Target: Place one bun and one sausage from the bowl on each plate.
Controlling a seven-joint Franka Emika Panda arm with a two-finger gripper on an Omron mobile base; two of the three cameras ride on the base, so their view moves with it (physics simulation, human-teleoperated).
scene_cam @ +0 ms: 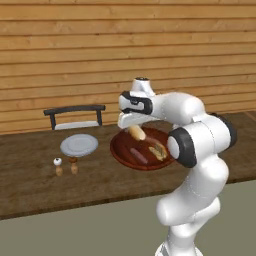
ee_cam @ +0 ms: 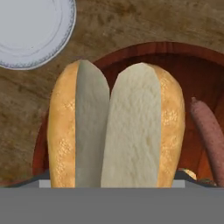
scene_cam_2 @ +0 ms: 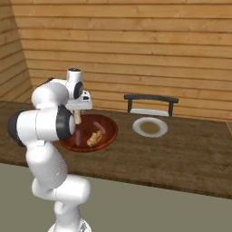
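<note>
gripper [scene_cam: 134, 129]: jaws closed on the bun [ee_cam: 116, 127], held just above the bowl | bun: split, golden crust, matte white crumb | bowl [scene_cam: 120, 150]: wide round glossy red-brown wood, on the counter [scene_cam: 30, 175], holding smooth pink sausage [scene_cam: 138, 155] | plate [scene_cam: 79, 145]: small round grey, left of bowl | counter: dark grainy wood

The hand's fingers hide part of the bun; its lower end is cut off.

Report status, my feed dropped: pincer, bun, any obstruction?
Pincer shut on bun, lifted over bowl. Sausage in bowl. Plate left of it, path looks open.
</note>
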